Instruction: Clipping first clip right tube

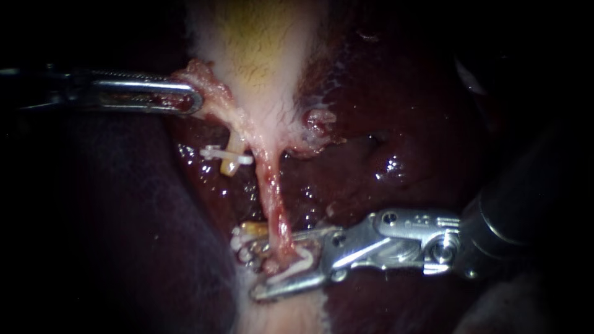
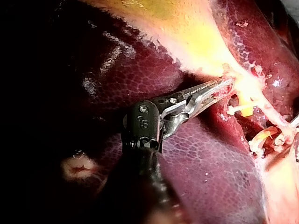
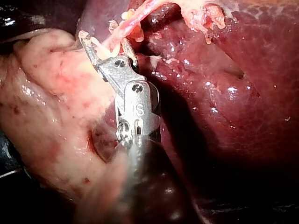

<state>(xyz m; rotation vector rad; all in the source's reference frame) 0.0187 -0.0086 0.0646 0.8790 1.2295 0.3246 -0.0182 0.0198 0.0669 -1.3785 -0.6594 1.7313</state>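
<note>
Right tube [image 1: 275,204] runs pink from gallbladder [image 1: 260,55] down across liver [image 1: 396,124] in endoscope view. Our right instrument [image 1: 252,269] straddles its lower end, jaws apart, white clip [image 1: 296,265] between them. Our left instrument [image 1: 193,102] is clamped on the gallbladder edge. Left wrist view: same clamp. Right wrist view: jaws gape around the tube.

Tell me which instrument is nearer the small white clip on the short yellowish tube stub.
Left. In the endoscope view, the left instrument grips pale tissue just above the white clip; the right instrument sits farther below, jaws open around the thin pink tube.
</note>
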